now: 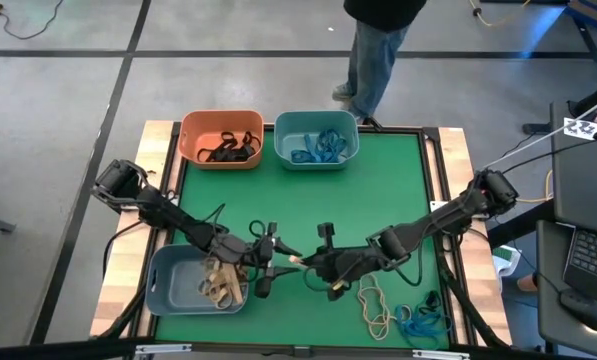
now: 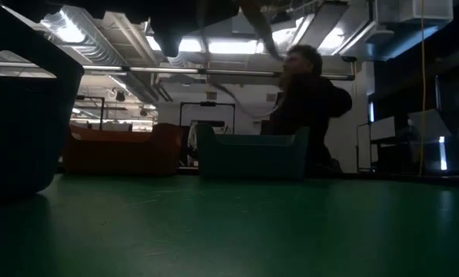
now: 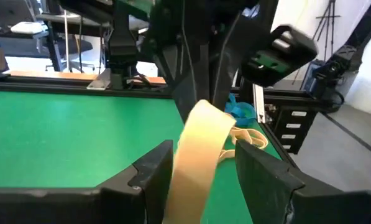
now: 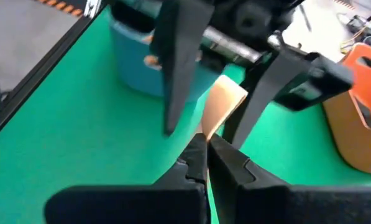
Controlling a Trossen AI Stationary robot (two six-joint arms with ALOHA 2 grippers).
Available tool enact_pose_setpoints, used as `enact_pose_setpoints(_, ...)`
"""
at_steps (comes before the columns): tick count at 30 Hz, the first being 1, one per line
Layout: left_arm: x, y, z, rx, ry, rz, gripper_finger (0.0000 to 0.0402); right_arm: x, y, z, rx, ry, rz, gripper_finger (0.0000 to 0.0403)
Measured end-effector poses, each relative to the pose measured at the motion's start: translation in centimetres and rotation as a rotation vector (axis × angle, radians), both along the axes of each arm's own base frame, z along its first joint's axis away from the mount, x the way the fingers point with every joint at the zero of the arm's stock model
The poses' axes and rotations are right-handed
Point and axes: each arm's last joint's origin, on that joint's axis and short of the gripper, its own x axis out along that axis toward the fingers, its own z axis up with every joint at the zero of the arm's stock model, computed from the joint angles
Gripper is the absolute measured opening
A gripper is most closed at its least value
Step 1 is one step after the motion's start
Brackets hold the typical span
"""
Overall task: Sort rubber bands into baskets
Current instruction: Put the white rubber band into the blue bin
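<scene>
Tan flat rubber band pinched in right gripper, left gripper open around it; could snap loose mid-handoff.

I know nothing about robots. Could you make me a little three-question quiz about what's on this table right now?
1. The black rubber bands lie in a basket of which colour? A orange, B yellow, C red.
2. True or false: the right gripper is wide open and holds nothing.
3. Fill in: the loose bands on the green mat lie nearest the ___ arm.

Key
1. A: the orange basket.
2. False: it is shut on a tan band, which also runs between the fingers of the open left gripper.
3. Right.
</scene>
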Motion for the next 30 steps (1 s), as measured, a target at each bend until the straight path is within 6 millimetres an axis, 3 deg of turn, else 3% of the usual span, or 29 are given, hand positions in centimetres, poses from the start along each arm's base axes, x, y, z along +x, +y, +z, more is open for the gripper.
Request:
enact_pose_setpoints(15, 0.1, 0.1, 0.3, -0.006, -0.035, 0.017, 0.0163, 0.9, -0.4, 1.1, 0.035, -0.117, 0.010, 0.0009)
enact_pose_setpoints(19, 0.1, 0.0, 0.5, 0.002, -0.048, 0.003, 0.0116, 0.9, -0.4, 1.2, 0.047, -0.128, 0.006, 0.0009)
enact_pose_setpoints(25, 0.1, 0.0, 0.4, 0.019, -0.040, 0.001, 0.0014, 1.2, -0.4, 1.5, 0.090, -0.161, 0.010, 0.0012)
enact_pose_setpoints(30, 0.0, 0.0, 0.2, 0.030, -0.020, 0.000, 0.0012, 1.1, -0.3, 1.5, 0.164, -0.151, 0.000, 0.0061)
